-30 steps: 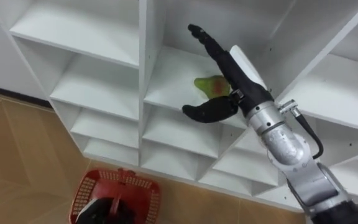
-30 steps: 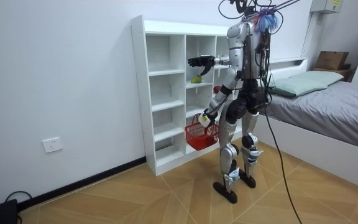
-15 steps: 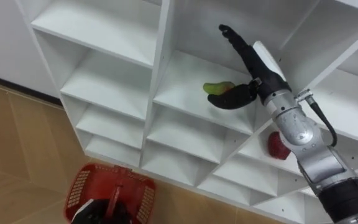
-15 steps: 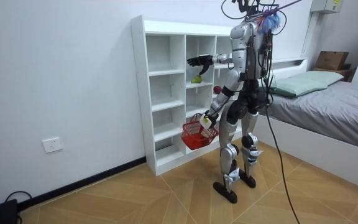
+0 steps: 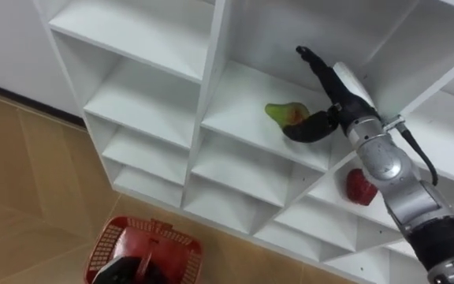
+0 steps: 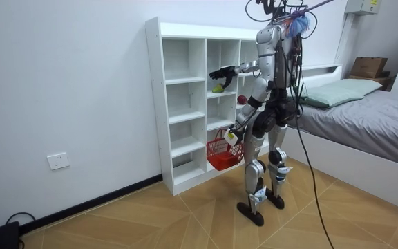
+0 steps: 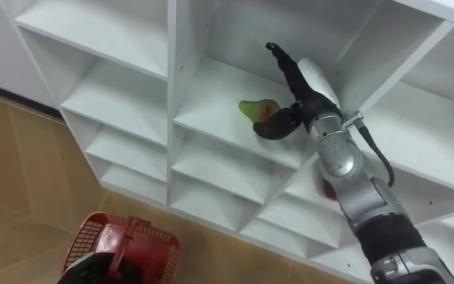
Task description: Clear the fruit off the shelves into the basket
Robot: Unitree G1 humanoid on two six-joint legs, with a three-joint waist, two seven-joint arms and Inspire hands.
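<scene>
Shelving first: big white shelf unit (image 6: 155, 104) against the wall, split into open cubbies, and it's what the robot is facing at close range. Off to the room view's right sits a bed (image 6: 372, 114) with grey covers. The robot is upright on both feet on the wood floor, between the two.

Down low, a red basket (image 5: 113, 241) hangs from the left hand (image 5: 132, 270), which is wrapped round its handle. Can't make out anything inside it.

The right hand (image 5: 333, 95) is reached up into a middle-column cubby, top row. Its fingers are stretched out straight toward the back wall, not closed on anything, with the thumb curved underneath.

A green pear (image 5: 282, 114) lies on that same shelf, right up against the thumb. Honestly can't tell if they're touching. One shelf lower, in the next column to the right, there's a small red fruit (image 5: 359, 186), partly behind the forearm.
</scene>
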